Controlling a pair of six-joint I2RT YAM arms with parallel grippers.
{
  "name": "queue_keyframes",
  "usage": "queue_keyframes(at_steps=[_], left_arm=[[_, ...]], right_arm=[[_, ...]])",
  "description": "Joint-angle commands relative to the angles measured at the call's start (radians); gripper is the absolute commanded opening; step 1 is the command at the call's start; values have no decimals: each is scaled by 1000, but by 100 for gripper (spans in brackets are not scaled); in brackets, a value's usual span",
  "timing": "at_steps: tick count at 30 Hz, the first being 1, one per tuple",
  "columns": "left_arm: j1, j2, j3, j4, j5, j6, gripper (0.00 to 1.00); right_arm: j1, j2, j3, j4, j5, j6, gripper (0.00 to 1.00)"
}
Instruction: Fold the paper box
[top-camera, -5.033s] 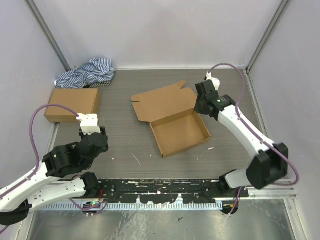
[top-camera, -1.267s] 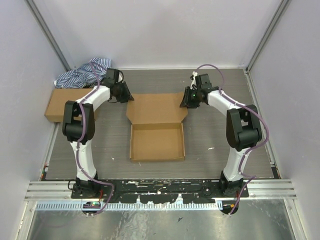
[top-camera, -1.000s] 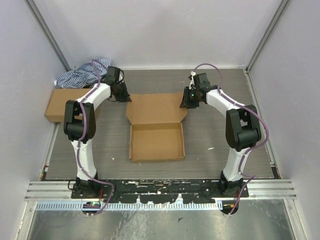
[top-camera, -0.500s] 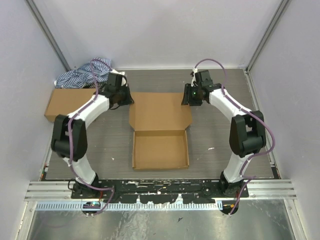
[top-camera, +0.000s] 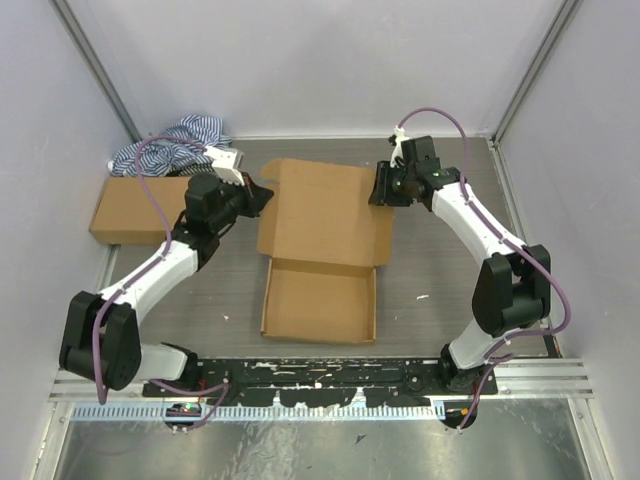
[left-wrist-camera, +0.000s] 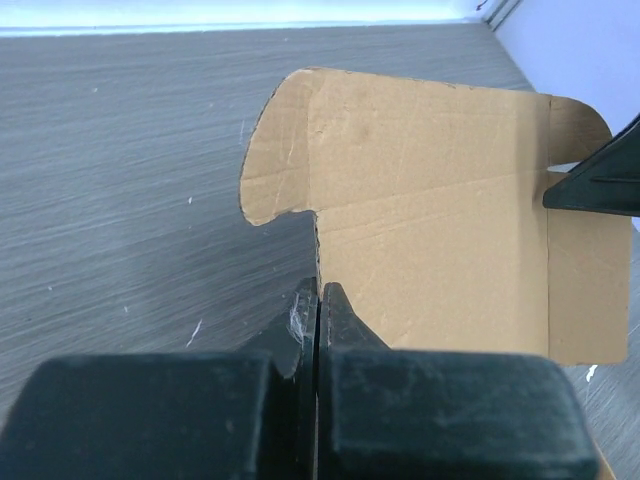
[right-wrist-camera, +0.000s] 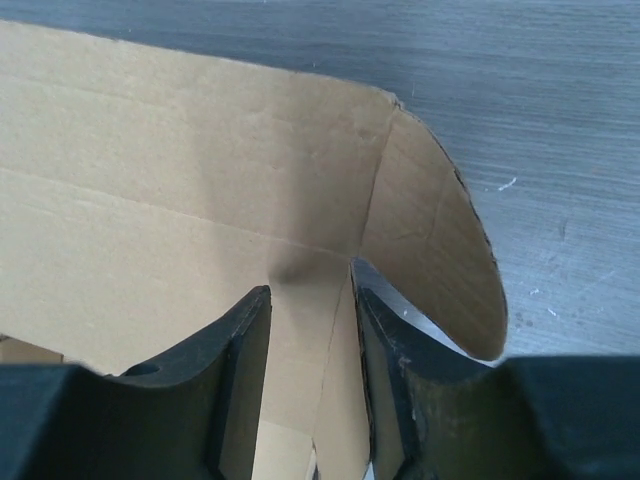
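The paper box (top-camera: 318, 300) lies open in the middle of the table, its shallow tray nearest the arm bases. Its lid (top-camera: 325, 210) stands tilted up off the table at the far side. My left gripper (top-camera: 265, 195) is shut, its tips (left-wrist-camera: 318, 292) against the lid's left edge (left-wrist-camera: 318, 240), just below the rounded side flap (left-wrist-camera: 285, 150). My right gripper (top-camera: 383, 190) is at the lid's right edge. Its fingers (right-wrist-camera: 310, 300) stand apart astride the crease of the right flap (right-wrist-camera: 440, 240), which bends inward.
A sealed oblong brown carton (top-camera: 145, 208) sits at the left, behind my left arm. A blue-and-white striped cloth (top-camera: 170, 150) is bunched in the far left corner. Walls close in the table on three sides, and a metal rail (top-camera: 320, 375) runs along the near edge.
The lid has risen from flat to tilted up and the box has shifted slightly nearer. My left arm has reached out to the lid's left edge. The right fingers have spread.
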Motion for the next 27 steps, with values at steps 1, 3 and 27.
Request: queue_keyframes(at_steps=[1,3,27], left_arm=[[-15,-85,-54,191,27,41,0],[-30,-114,-59,181,7,61,0],[-141,-195,-7,5,-239,173,21]], right_arm=[[5,-102,-14,-17,-23,-21,40],[6,-116,-15,-45,-23,-24,33],[83,-172,53,-60,251,-17,1]])
